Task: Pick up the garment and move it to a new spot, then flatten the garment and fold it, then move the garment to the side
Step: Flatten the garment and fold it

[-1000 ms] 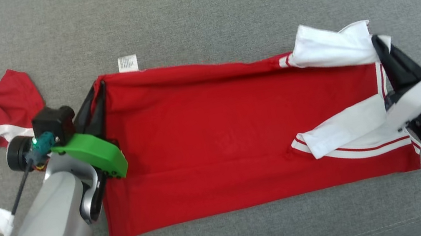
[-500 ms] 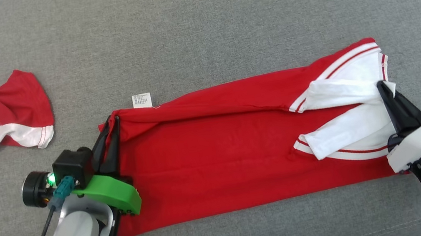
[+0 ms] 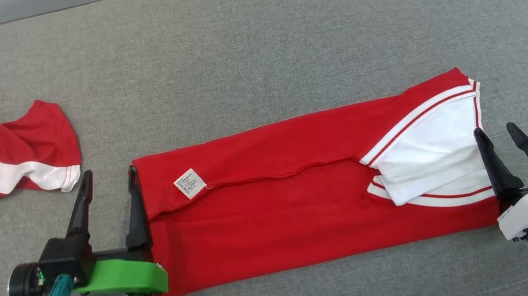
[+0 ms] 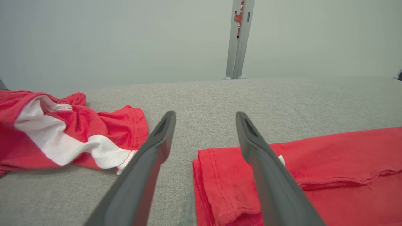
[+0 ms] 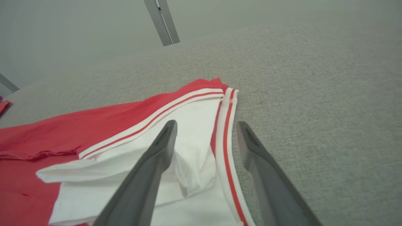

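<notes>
The garment (image 3: 306, 215), red with white sleeves and striped trim, lies folded lengthwise in a long band on the grey cushion (image 3: 249, 55). A white label (image 3: 189, 183) shows on its folded-over top layer. My left gripper (image 3: 108, 175) stands open at the garment's left end, its right finger (image 3: 137, 215) along the hem. In the left wrist view the left gripper (image 4: 204, 114) is open above the garment's (image 4: 339, 163) corner. At the white sleeve end, my right gripper (image 3: 494, 130) is also open. The right wrist view shows the right gripper (image 5: 206, 124) spread over the garment's (image 5: 110, 122) striped edge, holding nothing.
A second red and white garment (image 3: 1, 163) lies crumpled at the far left, close to my left gripper's outer finger. It shows beside that finger in the left wrist view as the crumpled garment (image 4: 62, 131). A metal post (image 4: 238, 37) stands behind the cushion's far edge.
Both grippers brought the garment's far edge forward over itself, then opened and let go. The fold now lies flat. The head camera has also shifted.
</notes>
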`<state>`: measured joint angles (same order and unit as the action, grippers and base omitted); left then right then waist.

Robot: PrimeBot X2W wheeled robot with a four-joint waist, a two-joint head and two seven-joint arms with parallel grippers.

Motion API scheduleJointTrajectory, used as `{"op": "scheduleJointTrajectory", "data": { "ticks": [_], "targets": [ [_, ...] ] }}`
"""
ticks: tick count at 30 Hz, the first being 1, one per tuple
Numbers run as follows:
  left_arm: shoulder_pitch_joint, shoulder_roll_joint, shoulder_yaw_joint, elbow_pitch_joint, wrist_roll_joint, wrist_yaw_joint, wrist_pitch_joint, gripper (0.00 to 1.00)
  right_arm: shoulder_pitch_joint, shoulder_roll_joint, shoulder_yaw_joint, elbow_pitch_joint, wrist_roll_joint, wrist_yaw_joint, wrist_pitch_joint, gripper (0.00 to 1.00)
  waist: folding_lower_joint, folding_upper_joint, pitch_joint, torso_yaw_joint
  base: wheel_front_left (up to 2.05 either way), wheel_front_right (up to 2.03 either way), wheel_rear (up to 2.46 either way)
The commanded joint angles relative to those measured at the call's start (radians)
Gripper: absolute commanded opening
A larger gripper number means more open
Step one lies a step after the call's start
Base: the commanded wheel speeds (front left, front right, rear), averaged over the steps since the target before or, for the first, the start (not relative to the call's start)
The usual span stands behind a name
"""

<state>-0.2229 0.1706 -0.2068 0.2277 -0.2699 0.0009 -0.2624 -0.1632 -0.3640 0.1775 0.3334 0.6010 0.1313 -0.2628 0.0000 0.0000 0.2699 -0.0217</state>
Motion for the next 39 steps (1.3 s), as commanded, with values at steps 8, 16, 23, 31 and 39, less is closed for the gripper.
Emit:
{"op": "scheduleJointTrajectory", "data": {
  "ticks": [8, 16, 23, 31, 39],
  "targets": [
    [0.125, -0.085, 0.177, -0.171, 0.122, 0.007, -0.003, 1.00, -0.100, -0.035, -0.004, 0.064, -0.054, -0.001, 0.055, 1.00, 0.0000, 0.0000, -0.017, 0.017, 0.00, 0.00, 0.00],
    [0.159, -0.114, 0.227, -0.172, 0.159, 0.008, -0.003, 1.00, -0.152, -0.008, 0.001, 0.189, -0.083, -0.001, 0.144, 1.00, 0.0000, 0.0000, -0.007, 0.064, 0.00, 0.00, 0.00],
    [0.169, -0.120, 0.230, -0.172, 0.168, 0.024, -0.003, 1.00, -0.110, 0.002, -0.003, 0.269, -0.079, -0.001, 0.153, 1.00, 0.0000, 0.0000, 0.003, 0.088, 0.00, 0.00, 0.00],
    [0.165, -0.120, 0.220, -0.175, 0.153, 0.042, -0.003, 1.00, -0.034, 0.024, 0.030, 0.298, -0.065, -0.002, 0.218, 0.18, 0.0000, 0.0000, 0.007, 0.092, 0.00, 0.00, 0.00],
    [0.182, -0.120, 0.225, -0.180, 0.163, 0.057, -0.003, 1.00, -0.045, -0.001, 0.021, 0.244, -0.016, -0.001, 0.219, 0.00, 0.0000, 0.0000, -0.013, 0.069, 0.00, 0.00, 0.00]
  ]
}}
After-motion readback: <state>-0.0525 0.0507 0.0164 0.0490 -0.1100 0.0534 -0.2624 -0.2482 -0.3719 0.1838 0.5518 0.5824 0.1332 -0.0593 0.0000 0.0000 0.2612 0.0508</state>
